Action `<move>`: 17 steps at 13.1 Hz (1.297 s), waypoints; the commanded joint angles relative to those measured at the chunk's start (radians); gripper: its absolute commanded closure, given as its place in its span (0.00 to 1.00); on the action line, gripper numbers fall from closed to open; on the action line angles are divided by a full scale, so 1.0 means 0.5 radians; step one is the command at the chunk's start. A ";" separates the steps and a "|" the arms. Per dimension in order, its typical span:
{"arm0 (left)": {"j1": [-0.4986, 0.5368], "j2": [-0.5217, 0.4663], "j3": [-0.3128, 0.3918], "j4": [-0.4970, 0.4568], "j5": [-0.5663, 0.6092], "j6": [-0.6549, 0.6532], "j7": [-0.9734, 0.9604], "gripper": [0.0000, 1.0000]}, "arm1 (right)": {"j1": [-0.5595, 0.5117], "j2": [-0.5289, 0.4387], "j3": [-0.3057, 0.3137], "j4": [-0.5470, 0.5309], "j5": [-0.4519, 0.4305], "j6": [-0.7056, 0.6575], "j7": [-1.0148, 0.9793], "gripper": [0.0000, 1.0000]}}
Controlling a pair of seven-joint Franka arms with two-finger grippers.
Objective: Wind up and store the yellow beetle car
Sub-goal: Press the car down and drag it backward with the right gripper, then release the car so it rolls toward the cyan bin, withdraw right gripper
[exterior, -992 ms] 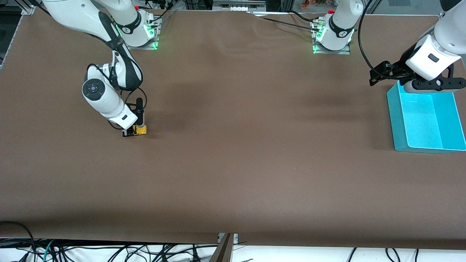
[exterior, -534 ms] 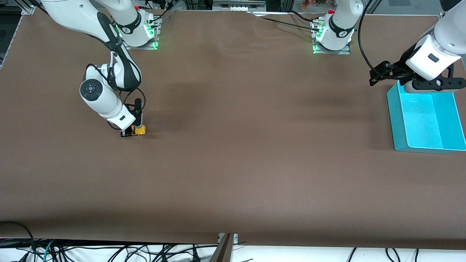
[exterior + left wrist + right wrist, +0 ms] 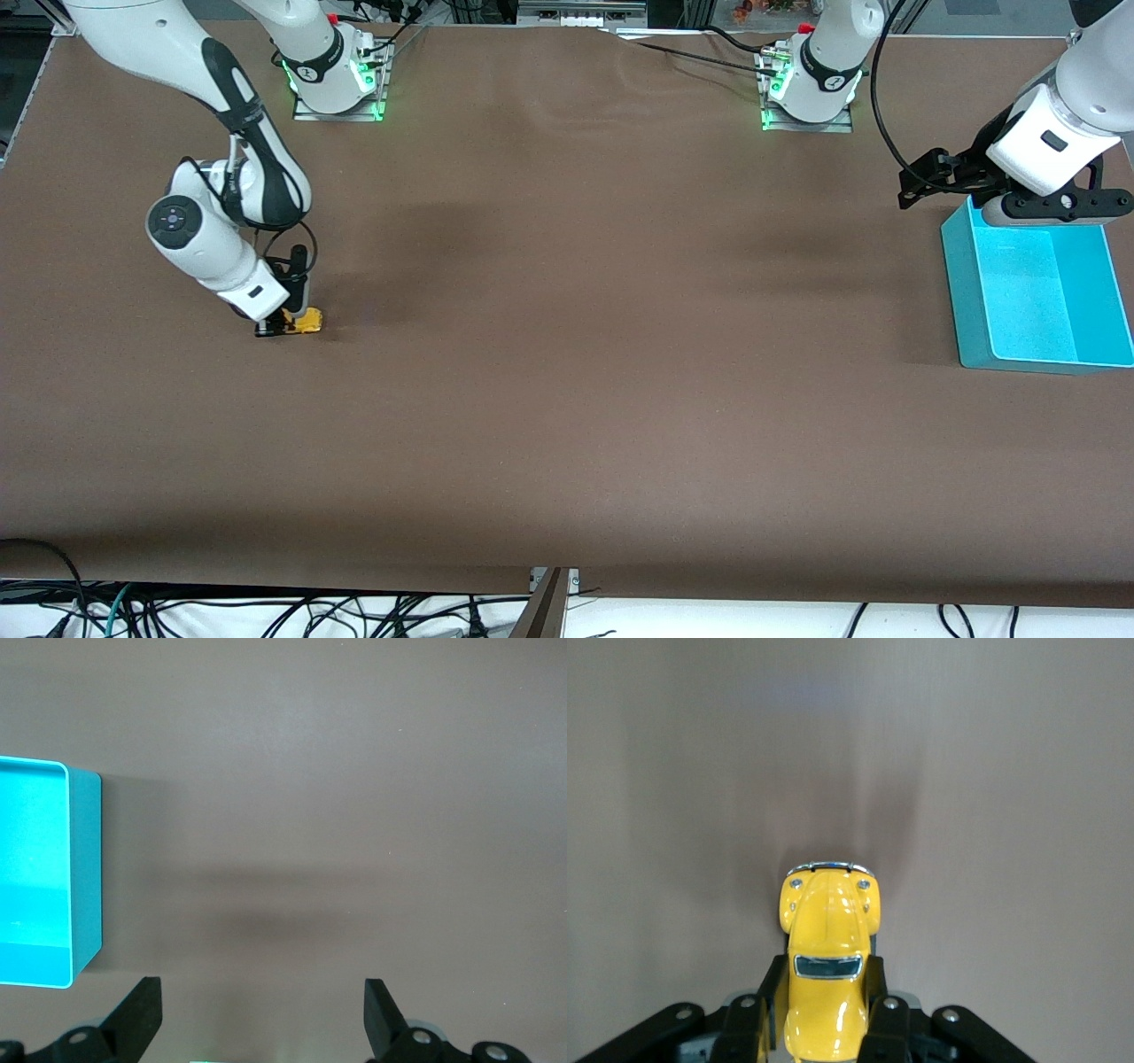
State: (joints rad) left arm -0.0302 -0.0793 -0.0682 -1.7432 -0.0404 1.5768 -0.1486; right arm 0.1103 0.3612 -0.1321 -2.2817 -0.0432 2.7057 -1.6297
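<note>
Right gripper (image 3: 282, 326) clamping yellow beetle car (image 3: 304, 322), teal bin (image 3: 973, 301) apart

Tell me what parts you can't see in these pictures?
- Car: its back end is cut off by the right wrist view's edge; its wheels hide under its body.
- Car in the front view: partly hidden by the right gripper.
- Bin: the left gripper covers one corner.

table (image 3: 567, 399): brown cloth cover | cables (image 3: 266, 611): tangled under its near edge | metal framing (image 3: 567, 11): along top
</note>
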 commanded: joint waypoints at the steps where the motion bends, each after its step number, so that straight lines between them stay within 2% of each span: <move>1: -0.001 0.036 -0.005 0.072 0.016 -0.049 0.003 0.00 | -0.168 0.088 0.016 -0.026 0.025 0.141 -0.191 0.94; 3: -0.001 0.036 -0.005 0.072 0.016 -0.049 0.003 0.00 | -0.248 0.103 0.019 -0.026 0.022 0.160 -0.262 0.94; 7: -0.001 0.033 -0.005 0.072 0.016 -0.049 -0.004 0.00 | -0.257 0.100 0.022 -0.023 0.022 0.160 -0.269 0.94; 8: -0.001 0.033 -0.008 0.072 0.016 -0.049 -0.007 0.00 | -0.257 0.100 0.022 -0.023 0.025 0.160 -0.269 0.91; 9: -0.001 0.033 -0.008 0.072 0.016 -0.049 -0.007 0.00 | -0.257 0.094 0.022 -0.014 0.025 0.157 -0.263 0.67; 10: -0.001 0.033 -0.008 0.072 0.016 -0.049 -0.007 0.00 | -0.254 0.079 0.025 0.007 0.025 0.142 -0.260 0.01; 13: -0.001 0.033 -0.008 0.072 0.016 -0.049 -0.007 0.00 | -0.254 -0.032 0.062 0.117 0.028 -0.054 -0.256 0.00; 17: -0.001 0.033 -0.008 0.072 0.016 -0.049 -0.007 0.00 | -0.254 -0.032 0.065 0.397 0.031 -0.441 -0.263 0.00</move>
State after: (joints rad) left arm -0.0304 -0.0793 -0.0687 -1.7428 -0.0404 1.5768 -0.1486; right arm -0.0064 0.3555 -0.1105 -2.1313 -0.0431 2.5605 -1.7407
